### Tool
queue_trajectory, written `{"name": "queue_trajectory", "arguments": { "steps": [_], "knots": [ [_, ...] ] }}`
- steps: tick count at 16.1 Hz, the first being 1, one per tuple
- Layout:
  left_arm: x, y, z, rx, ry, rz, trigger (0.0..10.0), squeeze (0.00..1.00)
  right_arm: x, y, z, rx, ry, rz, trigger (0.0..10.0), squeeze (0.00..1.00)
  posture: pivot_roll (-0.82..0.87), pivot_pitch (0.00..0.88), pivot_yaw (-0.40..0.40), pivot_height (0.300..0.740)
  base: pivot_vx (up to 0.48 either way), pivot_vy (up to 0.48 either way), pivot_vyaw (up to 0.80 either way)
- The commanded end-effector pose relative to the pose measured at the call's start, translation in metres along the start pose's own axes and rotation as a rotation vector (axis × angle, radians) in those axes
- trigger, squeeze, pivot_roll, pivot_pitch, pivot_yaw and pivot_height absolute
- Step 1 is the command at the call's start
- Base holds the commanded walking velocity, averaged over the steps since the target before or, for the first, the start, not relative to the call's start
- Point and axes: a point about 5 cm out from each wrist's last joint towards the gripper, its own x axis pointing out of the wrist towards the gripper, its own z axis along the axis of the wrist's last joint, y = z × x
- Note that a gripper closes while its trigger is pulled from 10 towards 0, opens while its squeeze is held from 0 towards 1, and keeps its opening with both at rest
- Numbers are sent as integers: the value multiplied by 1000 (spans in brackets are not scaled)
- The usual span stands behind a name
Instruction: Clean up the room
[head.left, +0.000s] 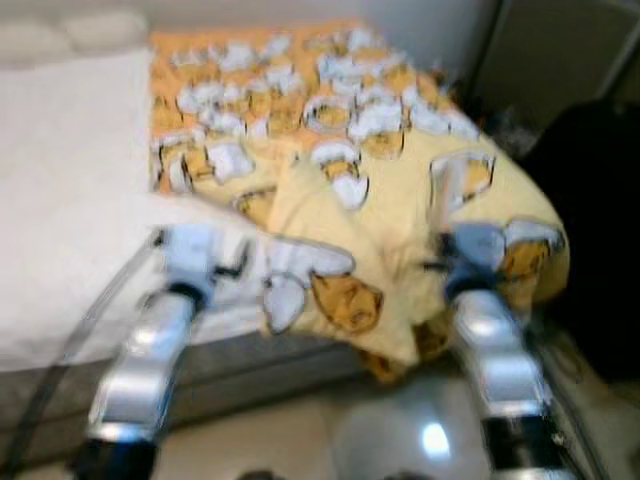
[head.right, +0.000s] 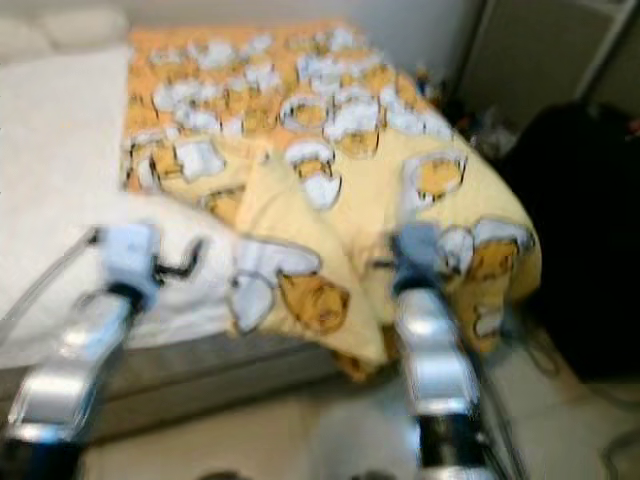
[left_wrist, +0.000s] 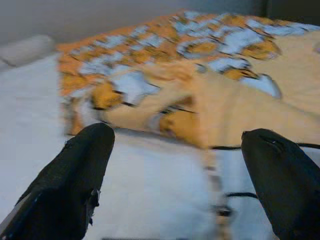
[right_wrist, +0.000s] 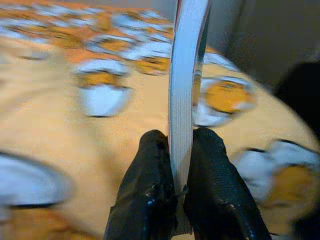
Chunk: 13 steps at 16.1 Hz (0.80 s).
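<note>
One patterned blanket (head.left: 380, 170) on one bed (head.left: 70, 190) — blurred. Right gripper (right_wrist: 181, 145) clamps one thin book (right_wrist: 184, 75) at 3 o'clock; left gripper (left_wrist: 177, 150) jaws wide — empty.

Soft printed cloth blanket (head.left: 400, 190), matt white sheet (head.left: 70, 200), possibly paper book (right_wrist: 184, 100), glossy floor (head.left: 400, 430)

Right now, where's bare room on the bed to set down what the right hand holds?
The white sheet, left of the yellow patterned blanket and ahead of the open left hand, lies flat and bare. The right hand, clamping a thin book, hovers over rumpled blanket folds.
</note>
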Motion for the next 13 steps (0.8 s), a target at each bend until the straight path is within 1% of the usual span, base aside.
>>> {"name": "queue_trajectory", "arguments": {
  "steps": [1,3,5,13],
  "knots": [
    [4,-8,5,-1,-18,-30,10000,412,4,-2,18,-8,-82,8,10000,0,14,0,38,740,0,480,0],
    [5,-10,5,-1,-19,-34,10000,412,7,-1,22,-12,-99,14,10000,0,13,0,38,740,0,480,0],
    [6,-12,4,-3,-21,-34,10000,412,7,-2,22,-12,-100,15,10000,0,19,0,32,740,0,480,0],
    [6,-9,2,-27,-16,-16,10000,412,6,0,21,-25,-107,26,10000,0,22,0,28,740,0,480,0]
  ]
}}
